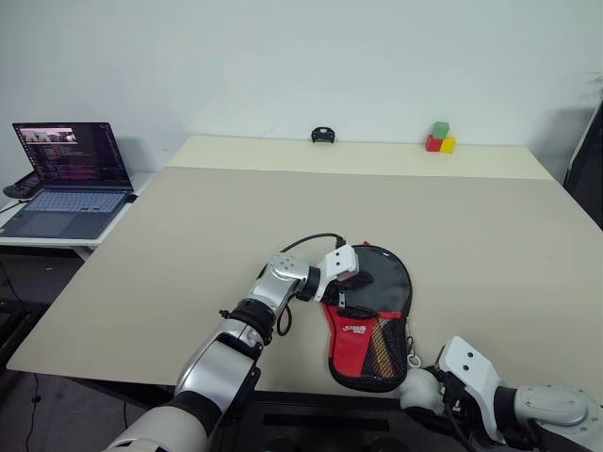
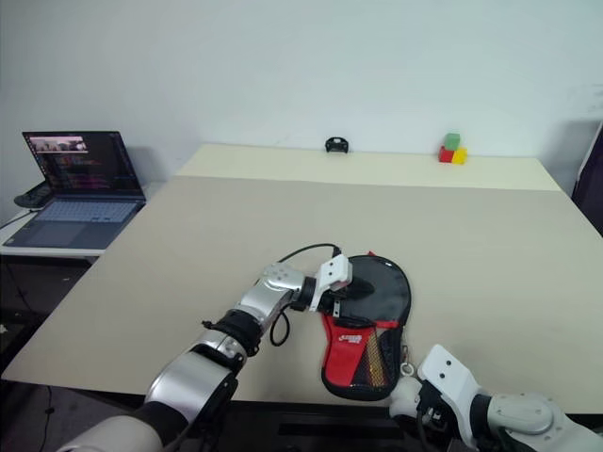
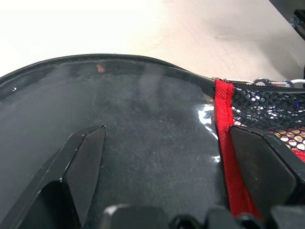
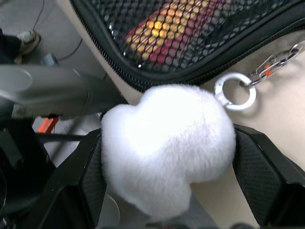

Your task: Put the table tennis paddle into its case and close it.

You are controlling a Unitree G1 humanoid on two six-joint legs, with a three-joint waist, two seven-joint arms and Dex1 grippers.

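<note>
While the left claw (image 1: 350, 285) rests spread wide on the round black end of the case (image 1: 372, 315), its two fingers (image 3: 83, 157) lie apart on the fabric without pinching anything, apparently pinning the pouch down. The right claw (image 4: 167, 157), at the near table (image 1: 188, 235) edge just beside the case's handle end, has the white fluffy ball (image 4: 167, 148) between its fingers; the ball hangs by a metal ring (image 4: 234, 90) and clip near the zipper edge. Whether it is squeezed or merely cradled, I cannot tell. The paddle itself looks to be already inside: red and yellow show through the mesh pocket (image 4: 190, 28). So the step in hand appears to be the closing. The next move likely calls for drawing the ball along the zipper line while the left claw keeps the case from sliding
</note>
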